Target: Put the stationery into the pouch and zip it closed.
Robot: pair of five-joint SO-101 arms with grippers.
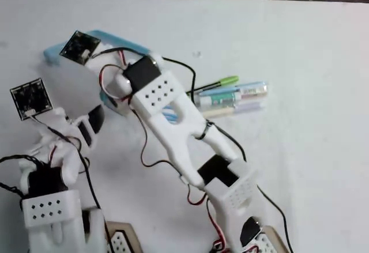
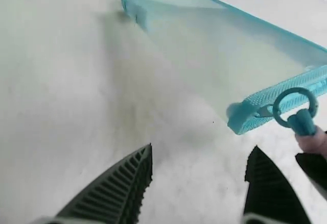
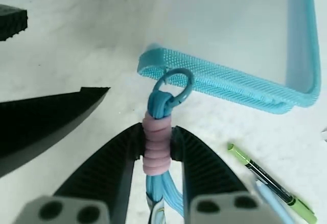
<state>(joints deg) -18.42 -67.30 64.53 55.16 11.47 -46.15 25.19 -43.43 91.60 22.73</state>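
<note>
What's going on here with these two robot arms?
The right gripper is shut on the zipper pull of the blue pouch, which lies flat on the table. The left gripper hangs open just beside the pouch. The pens lie on the table outside it, not yet packed.

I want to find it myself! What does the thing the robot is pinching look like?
Start at the white table and find the see-through blue pouch. A blue ring sits at its corner, and the right end effector pinches the zipper pull tied to it. Only it is pink and ribbed, unlike the green pen nearby.
</note>
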